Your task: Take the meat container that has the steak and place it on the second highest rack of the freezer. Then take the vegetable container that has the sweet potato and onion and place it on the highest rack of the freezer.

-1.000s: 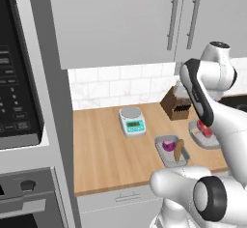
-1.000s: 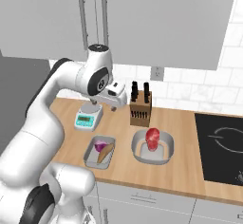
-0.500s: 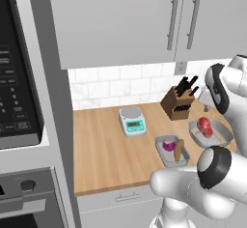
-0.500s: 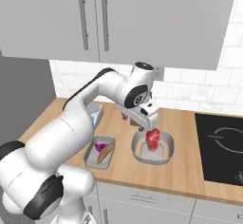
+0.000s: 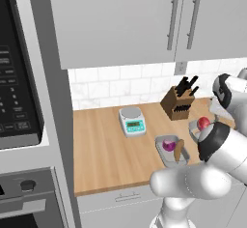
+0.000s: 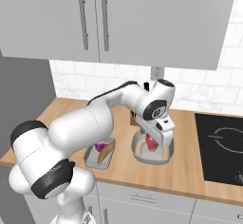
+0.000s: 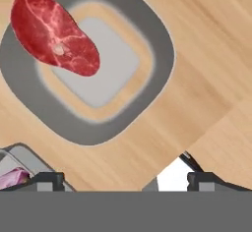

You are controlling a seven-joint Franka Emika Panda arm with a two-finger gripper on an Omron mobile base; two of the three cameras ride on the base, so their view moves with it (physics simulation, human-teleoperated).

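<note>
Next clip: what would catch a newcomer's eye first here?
The red steak, lying toward one side of its grey container on the wooden counter. The open gripper hangs above it. Beside it, a smaller tray holds a purple onion and a sweet potato.

Base cameras flank counter (image 5: 106, 149); hand camera looks down.

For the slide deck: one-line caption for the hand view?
Open gripper above the grey meat container holding the steak on the wooden counter.
</note>
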